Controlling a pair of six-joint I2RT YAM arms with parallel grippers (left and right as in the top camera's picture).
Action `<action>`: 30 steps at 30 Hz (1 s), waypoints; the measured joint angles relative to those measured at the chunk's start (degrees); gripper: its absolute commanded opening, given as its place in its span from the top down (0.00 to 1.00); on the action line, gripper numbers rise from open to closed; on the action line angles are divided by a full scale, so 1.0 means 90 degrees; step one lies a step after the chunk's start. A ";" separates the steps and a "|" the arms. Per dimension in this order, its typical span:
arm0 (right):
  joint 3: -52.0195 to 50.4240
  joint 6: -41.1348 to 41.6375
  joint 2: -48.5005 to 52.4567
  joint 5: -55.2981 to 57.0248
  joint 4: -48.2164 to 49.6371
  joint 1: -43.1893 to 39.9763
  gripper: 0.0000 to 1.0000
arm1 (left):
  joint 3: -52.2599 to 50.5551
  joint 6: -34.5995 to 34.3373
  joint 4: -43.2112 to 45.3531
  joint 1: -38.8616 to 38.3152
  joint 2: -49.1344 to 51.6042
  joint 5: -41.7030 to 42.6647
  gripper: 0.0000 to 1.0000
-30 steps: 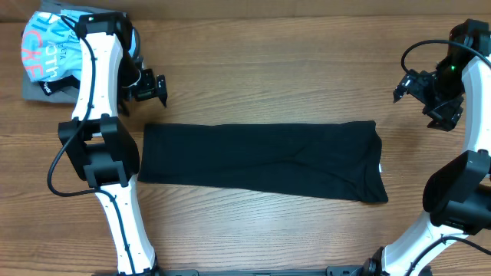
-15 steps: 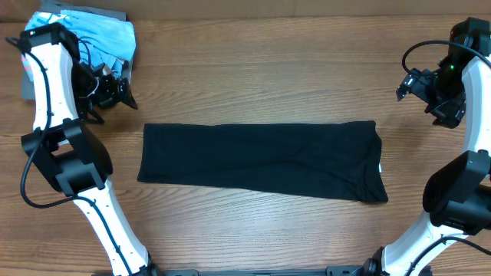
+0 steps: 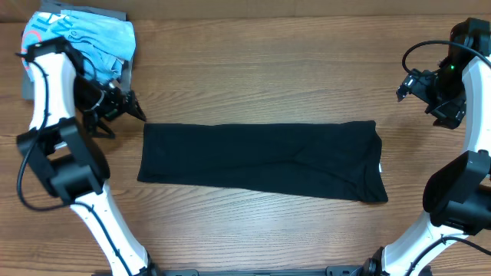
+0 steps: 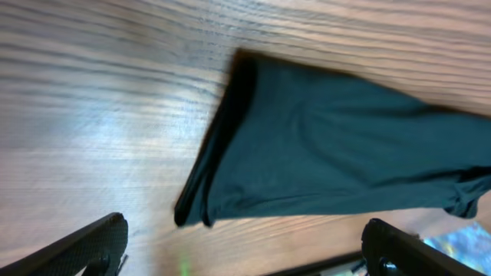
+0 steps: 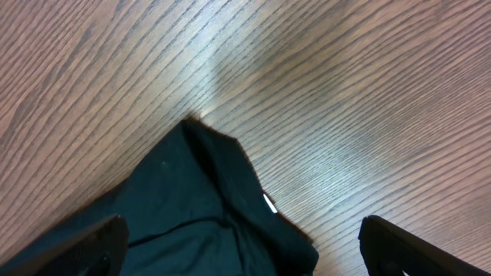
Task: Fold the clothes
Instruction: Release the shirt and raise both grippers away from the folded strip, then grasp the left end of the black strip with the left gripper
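The black T-shirt [image 3: 261, 161] lies folded into a long flat strip across the middle of the table, with a small white label at its right end. The left wrist view shows its left end [image 4: 322, 161]; the right wrist view shows its right end [image 5: 207, 207] and the label. My left gripper [image 3: 129, 109] is open and empty, just above and left of the strip's left end. My right gripper [image 3: 430, 96] is open and empty, raised at the far right, beyond the shirt's right end.
A light blue shirt with lettering [image 3: 84, 38] lies on a grey folded garment [image 3: 31, 84] at the back left corner, partly behind my left arm. The wooden table [image 3: 261, 69] carries nothing else.
My left arm has swung from over the table near the shirt's left corner out to the left, then back toward that corner. The right arm has barely moved. The shirt is unchanged.
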 measured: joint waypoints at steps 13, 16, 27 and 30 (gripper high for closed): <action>-0.0002 0.0000 0.0000 0.0005 -0.0032 0.0002 0.00 | -0.4078 -0.0391 0.3422 0.0063 -0.3383 -0.0022 0.07; 0.0000 -0.0002 0.0000 0.0002 -0.0032 0.0002 0.00 | -0.4918 -0.0554 0.4092 0.0063 -0.3203 -0.0027 0.10; -0.0002 0.0000 0.0000 0.0005 -0.0124 0.0002 0.00 | -0.5292 -0.0697 0.4896 0.0063 -0.2572 0.0160 0.15; 0.0000 0.0002 0.0000 0.0005 -0.0104 0.0002 0.00 | -0.5292 -0.0668 0.4855 0.0063 -0.2293 0.0299 0.17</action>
